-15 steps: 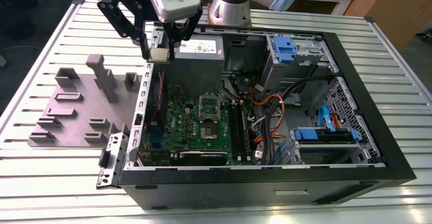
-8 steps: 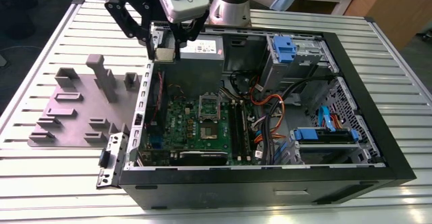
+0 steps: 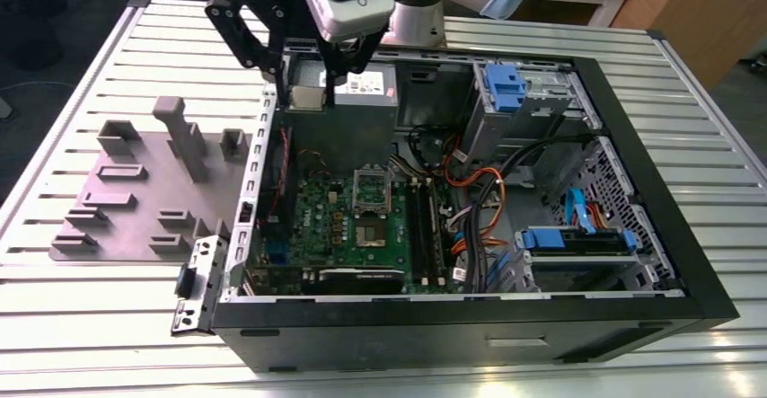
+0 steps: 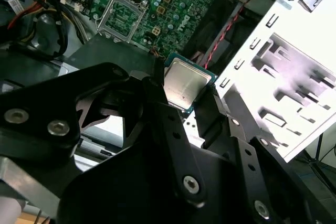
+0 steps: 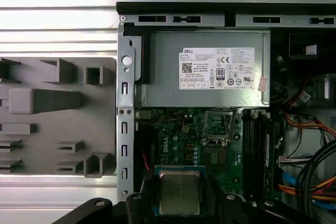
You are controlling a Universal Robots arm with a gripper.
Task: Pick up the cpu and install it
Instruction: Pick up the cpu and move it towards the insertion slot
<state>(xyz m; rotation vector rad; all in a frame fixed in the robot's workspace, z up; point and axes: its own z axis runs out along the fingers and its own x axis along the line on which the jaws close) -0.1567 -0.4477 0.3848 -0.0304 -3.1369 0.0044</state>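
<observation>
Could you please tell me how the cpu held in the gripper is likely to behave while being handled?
Probably stiff: the cpu is a flat square with a metal lid and looks unbent in the gripper. Its smooth, shiny top suggests it could slip in a loose grip. Thin and small, it is likely light.

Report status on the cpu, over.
Gripper shut on cpu. Cpu aloft above the case, not seated. Socket open, nothing over it.

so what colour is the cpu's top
Silvery grey cpu, green-edged; best in the first wrist view.
</observation>
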